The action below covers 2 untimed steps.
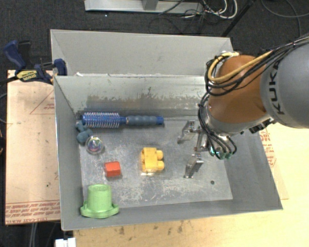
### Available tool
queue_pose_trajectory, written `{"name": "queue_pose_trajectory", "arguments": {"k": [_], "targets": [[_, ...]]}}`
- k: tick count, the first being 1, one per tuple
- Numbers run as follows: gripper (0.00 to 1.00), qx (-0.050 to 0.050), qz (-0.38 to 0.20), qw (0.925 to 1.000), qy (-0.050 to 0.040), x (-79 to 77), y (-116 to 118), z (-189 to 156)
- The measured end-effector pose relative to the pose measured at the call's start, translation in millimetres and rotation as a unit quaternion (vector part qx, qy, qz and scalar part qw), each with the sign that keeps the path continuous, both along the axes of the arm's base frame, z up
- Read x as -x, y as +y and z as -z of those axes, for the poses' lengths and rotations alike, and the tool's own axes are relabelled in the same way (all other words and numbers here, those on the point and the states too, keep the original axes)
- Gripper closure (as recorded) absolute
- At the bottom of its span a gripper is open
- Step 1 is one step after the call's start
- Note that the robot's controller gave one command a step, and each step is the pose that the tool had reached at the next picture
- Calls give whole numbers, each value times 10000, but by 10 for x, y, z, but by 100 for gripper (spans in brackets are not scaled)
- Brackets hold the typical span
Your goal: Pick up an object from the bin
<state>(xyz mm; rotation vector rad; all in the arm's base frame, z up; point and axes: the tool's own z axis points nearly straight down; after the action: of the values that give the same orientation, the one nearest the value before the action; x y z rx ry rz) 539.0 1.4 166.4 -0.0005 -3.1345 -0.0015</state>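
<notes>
Grey bin (144, 94), floor mostly bare with loose items apart from each other, no heap. Arm with orange wrist cover (237, 94) comes in from 3 o'clock. Gripper (190, 151) sits at 3 o'clock of the floor centre, over bare metal. Fingers (194, 168) are spread wide with nothing between them. Can't tell if the tips touch the floor.

Items, big to small:
- blue hairbrush (121, 121), at 11 o'clock, lying flat along the back wall, bristle end toward 9
- green flanged cup (99, 200), at 8 o'clock, near the front-left corner
- yellow toy block (152, 160), about dead centre, nearest item to the gripper, at its 9 o'clock, near but not touching
- red cube (112, 170), at 9 o'clock of the yellow block
- small clear purplish ball (95, 146), at 10 o'clock
- small blue lump (82, 136), just beside the ball, under the brush head
</notes>
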Motion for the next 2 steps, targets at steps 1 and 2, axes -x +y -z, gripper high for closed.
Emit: {"name": "queue_pose_trajectory", "arguments": {"k": [1,2], "targets": [[0,3,33,10000,-60,-559,514,914],[0,10,-554,9984,-124,-515,1094,889]]}}
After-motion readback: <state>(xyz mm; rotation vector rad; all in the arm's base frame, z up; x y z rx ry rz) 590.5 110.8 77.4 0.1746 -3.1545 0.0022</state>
